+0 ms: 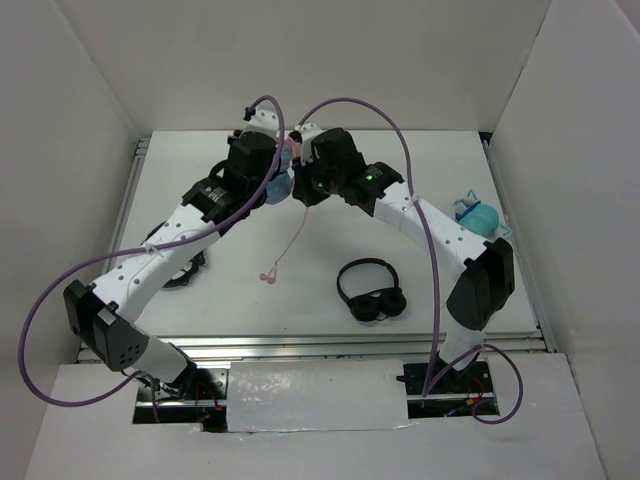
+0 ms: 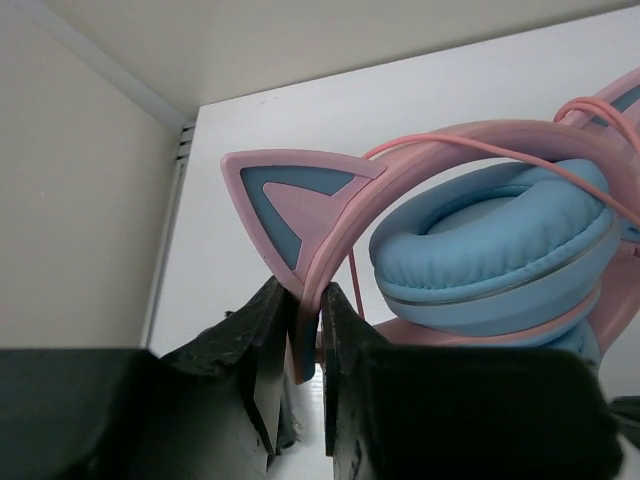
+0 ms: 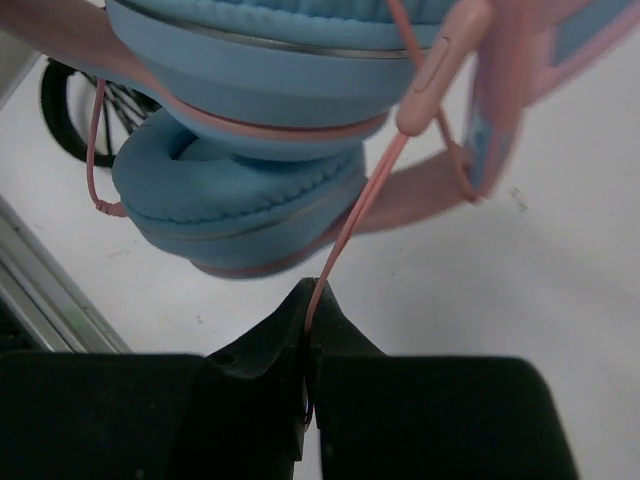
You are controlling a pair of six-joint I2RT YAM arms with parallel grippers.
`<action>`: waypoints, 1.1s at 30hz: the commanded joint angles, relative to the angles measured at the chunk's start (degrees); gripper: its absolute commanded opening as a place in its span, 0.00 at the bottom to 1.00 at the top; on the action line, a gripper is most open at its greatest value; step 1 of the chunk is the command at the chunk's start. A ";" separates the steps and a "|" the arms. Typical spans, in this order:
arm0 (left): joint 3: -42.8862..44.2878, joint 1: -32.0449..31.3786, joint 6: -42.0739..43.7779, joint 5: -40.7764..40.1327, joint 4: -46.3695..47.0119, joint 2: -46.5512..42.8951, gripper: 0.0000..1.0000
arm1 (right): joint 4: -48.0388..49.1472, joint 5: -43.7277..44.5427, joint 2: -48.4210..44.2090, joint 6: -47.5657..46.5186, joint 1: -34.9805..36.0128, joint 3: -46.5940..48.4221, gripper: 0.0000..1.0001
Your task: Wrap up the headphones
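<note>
The headphones [image 1: 283, 170], pink band, cat ears and light blue ear cups, are held up between both arms at the back of the table. My left gripper [image 2: 305, 310] is shut on the pink band [image 2: 312, 262] just below a cat ear [image 2: 295, 200]; the ear cups [image 2: 490, 240] lie to its right. My right gripper [image 3: 311, 296] is shut on the thin pink cable [image 3: 360, 210], below the folded ear cups [image 3: 235, 190]. The cable [image 1: 292, 238] hangs down to the table, with its plug [image 1: 266, 275] at the end.
Plain black headphones [image 1: 372, 290] lie on the table right of centre. A teal cat-ear pair [image 1: 478, 216] sits at the right edge. Another black item [image 1: 185, 270] lies under the left arm. White walls enclose the table on three sides.
</note>
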 commanded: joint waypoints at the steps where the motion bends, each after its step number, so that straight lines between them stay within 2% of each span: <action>1: -0.26 0.24 -4.47 4.79 10.38 -7.10 0.00 | 9.40 -9.72 -1.50 0.44 -0.79 -4.19 0.07; 2: -0.35 0.33 -4.74 6.63 10.74 -7.81 0.00 | 10.30 -10.43 -2.37 0.44 -1.05 -5.08 0.12; 6: -0.88 1.81 -5.88 13.39 10.83 -10.98 0.00 | 16.18 -11.49 -6.33 0.62 -2.19 -12.10 0.16; 7: -0.88 2.60 -6.23 16.64 10.57 -12.11 0.00 | 19.50 -11.58 -8.43 0.53 -2.45 -15.78 0.21; 10: -0.71 2.96 -6.15 18.95 10.13 -13.62 0.00 | 28.38 -10.62 -14.04 0.09 -2.72 -24.84 0.31; 15: 1.14 3.23 -5.27 26.05 8.55 -15.90 0.00 | 45.17 -4.65 -21.18 -3.33 -2.90 -41.44 0.40; 16: 1.75 3.23 -5.44 26.77 8.02 -16.08 0.00 | 47.98 -2.98 -22.41 -4.03 -2.90 -42.78 0.44; 20: 5.35 3.23 -5.18 27.57 5.74 -16.17 0.00 | 52.13 -3.39 -26.37 -8.15 -2.90 -48.14 0.53; 21: 5.71 3.23 -5.18 27.66 5.21 -16.34 0.00 | 52.75 -4.62 -27.25 -8.87 -2.90 -50.77 0.58; 22: 5.97 3.23 -5.26 27.48 5.03 -16.43 0.00 | 54.23 -6.03 -29.69 -9.66 -2.90 -52.27 0.68; 24: 6.15 3.23 -5.44 27.48 4.77 -16.78 0.00 | 55.39 -10.86 -32.34 -11.94 -2.63 -56.32 0.70; 25: 6.15 3.23 -5.53 27.31 4.77 -17.04 0.00 | 55.65 -12.61 -34.88 -12.56 -2.55 -57.63 0.80; 30: 5.10 3.32 -6.67 28.53 4.94 -19.15 0.00 | 50.74 -21.76 -40.78 -15.11 -1.14 -60.81 0.82; 31: 4.75 3.32 -6.76 28.71 4.86 -19.85 0.00 | 49.60 -22.47 -42.36 -15.11 -0.79 -61.68 0.96; 33: 4.57 3.32 -6.85 28.54 5.21 -20.38 0.00 | 48.98 -24.06 -43.86 -15.20 0.09 -62.74 1.00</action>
